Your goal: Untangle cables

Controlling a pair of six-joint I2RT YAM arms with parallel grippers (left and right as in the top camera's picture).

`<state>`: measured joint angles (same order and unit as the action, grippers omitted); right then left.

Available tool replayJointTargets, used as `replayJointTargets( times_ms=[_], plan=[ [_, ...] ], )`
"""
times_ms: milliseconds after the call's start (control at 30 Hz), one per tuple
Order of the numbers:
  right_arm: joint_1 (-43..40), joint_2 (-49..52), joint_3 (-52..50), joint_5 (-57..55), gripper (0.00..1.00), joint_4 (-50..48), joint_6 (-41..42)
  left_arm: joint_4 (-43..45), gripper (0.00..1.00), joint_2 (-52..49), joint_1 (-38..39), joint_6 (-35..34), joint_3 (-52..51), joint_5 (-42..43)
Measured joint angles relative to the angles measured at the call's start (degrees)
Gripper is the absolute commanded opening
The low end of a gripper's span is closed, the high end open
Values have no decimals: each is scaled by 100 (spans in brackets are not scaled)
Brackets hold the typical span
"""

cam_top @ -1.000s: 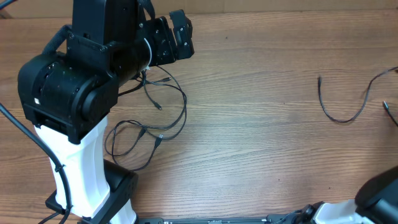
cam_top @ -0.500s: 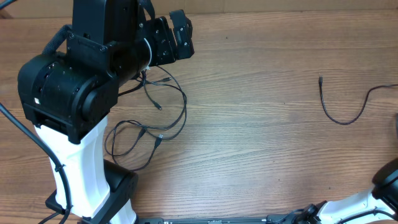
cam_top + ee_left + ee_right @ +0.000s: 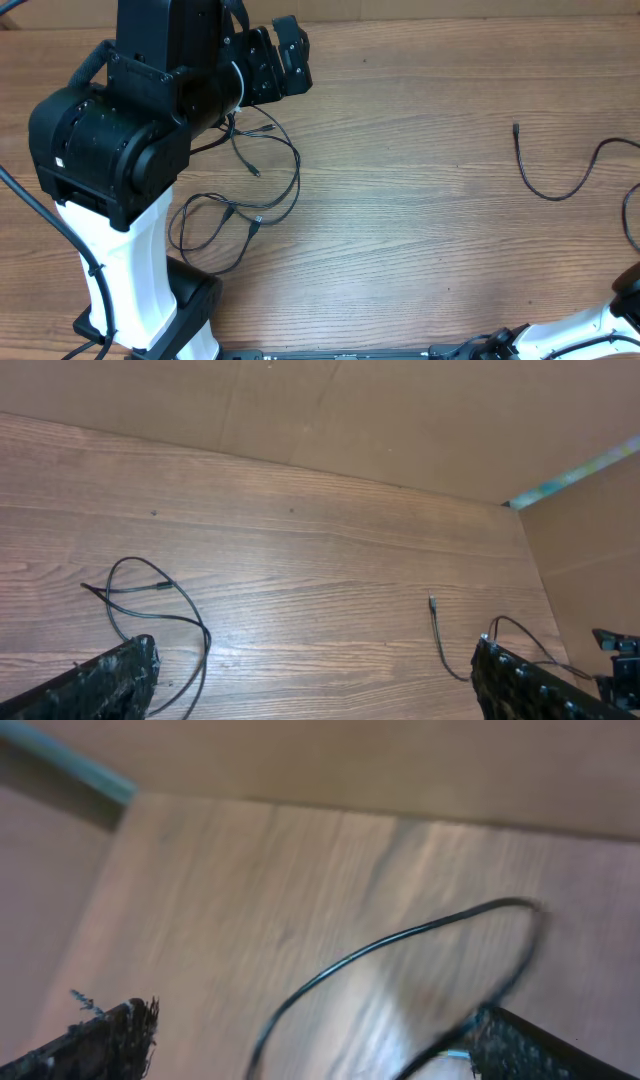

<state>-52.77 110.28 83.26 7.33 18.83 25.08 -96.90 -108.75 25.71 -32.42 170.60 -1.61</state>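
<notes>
Left gripper (image 3: 277, 60) hangs wide open, holding nothing, over the wooden surface (image 3: 420, 230). Beside its arm, thin black cables (image 3: 296, 175) lie in loose overlapping loops. Right gripper (image 3: 310, 1030) has its fingers spread wide in a blurred wrist view, with a black cable (image 3: 400, 935) arcing between them; contact cannot be judged. Overhead, a separate curved cable (image 3: 548, 196) lies well apart, near the right edge.

A wooden table (image 3: 420, 230) is carrying everything here. Toward its left side, thin black cables (image 3: 256, 220) are lying in loose, overlapping loops just beside the left arm's white base (image 3: 130, 280). Well apart, near the right edge, a single curved cable (image 3: 550, 197) is lying flat.
</notes>
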Motion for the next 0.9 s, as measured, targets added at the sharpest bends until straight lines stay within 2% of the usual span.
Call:
replayJointTargets(
  times_ms=[233, 433, 600, 900],
  plan=[
    [7, 0, 0, 1403, 100, -13, 37, 2, 100, 0, 0, 0, 0, 0],
    [94, 0, 0, 3058, 100, 26, -129, 0, 100, 0, 0, 0, 0, 0],
    [487, 0, 0, 4002, 100, 686, -752, 0, 100, 0, 0, 0, 0, 0],
    [2015, 2, 0, 4376, 100, 1504, -2188, 2, 99, 0, 0, 0, 0, 2]
  ],
)
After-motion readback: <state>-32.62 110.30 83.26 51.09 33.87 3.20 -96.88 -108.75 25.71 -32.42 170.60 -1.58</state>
